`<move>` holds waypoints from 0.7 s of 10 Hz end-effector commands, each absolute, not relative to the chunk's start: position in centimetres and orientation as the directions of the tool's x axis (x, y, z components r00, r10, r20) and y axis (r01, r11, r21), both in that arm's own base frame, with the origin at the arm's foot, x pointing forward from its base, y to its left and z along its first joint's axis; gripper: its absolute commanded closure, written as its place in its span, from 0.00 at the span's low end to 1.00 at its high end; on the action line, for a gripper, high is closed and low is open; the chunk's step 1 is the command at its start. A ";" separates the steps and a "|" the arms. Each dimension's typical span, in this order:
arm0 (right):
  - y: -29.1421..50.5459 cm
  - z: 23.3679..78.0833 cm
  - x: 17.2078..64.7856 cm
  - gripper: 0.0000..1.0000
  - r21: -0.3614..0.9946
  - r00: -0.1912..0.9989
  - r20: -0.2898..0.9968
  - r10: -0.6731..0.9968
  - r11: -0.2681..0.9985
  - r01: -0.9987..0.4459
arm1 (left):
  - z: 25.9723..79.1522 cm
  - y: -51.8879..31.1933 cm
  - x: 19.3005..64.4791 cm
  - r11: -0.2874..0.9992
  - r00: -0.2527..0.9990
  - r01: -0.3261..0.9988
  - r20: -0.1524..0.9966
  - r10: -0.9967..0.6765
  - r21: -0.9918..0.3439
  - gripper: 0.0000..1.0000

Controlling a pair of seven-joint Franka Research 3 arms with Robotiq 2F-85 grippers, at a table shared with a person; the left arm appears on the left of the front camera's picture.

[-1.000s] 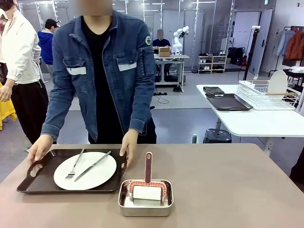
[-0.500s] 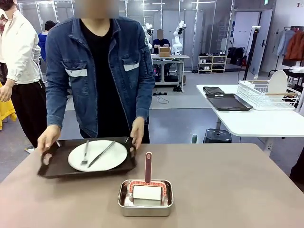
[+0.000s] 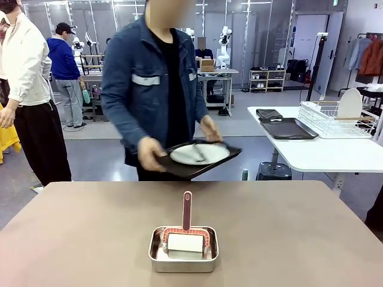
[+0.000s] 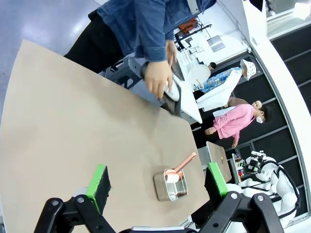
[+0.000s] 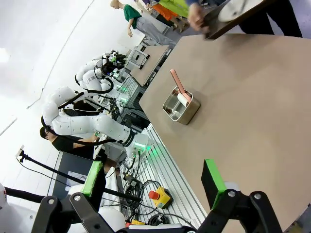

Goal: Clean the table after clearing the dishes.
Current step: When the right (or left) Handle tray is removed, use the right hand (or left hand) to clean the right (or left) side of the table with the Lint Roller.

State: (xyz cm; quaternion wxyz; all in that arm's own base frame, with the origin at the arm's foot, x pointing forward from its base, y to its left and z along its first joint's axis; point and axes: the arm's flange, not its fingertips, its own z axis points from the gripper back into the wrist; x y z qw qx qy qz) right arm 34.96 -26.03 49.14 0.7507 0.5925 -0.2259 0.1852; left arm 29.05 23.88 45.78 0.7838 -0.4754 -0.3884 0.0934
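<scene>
A person stands at the far edge of the brown table [image 3: 299,239] and holds a dark tray [image 3: 179,170] in both hands, lifted off the tabletop. On the tray is a white plate [image 3: 200,153] with cutlery, one of the dishes. The left wrist view shows the tray [image 4: 174,99] edge-on in the person's hand, beyond the table [image 4: 73,121]. My left gripper [image 4: 158,178] hangs high above the table, open and empty. My right gripper [image 5: 153,178] is open too, off the near side of the table [image 5: 252,107], and the tray [image 5: 233,14] is far beyond it.
A small square steel pan [image 3: 184,248] holding a red-handled white-headed tool [image 3: 187,210] sits at the table's front middle; pan [image 4: 170,184] and pan [image 5: 182,106] lie ahead of both grippers. A white side table [image 3: 323,154] with a wire rack [image 3: 335,119] stands at right. Other people stand at back left.
The person has lifted the tray with the plate off the table's left side and turned to the right with it. The pan and both grippers have not moved.
</scene>
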 end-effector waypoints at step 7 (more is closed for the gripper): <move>-26.1 49.2 34.6 0.00 0.797 0.820 0.571 0.024 0.221 -0.562 | 47.8 4.4 40.3 0.683 0.734 0.258 0.599 0.322 -0.683 0.00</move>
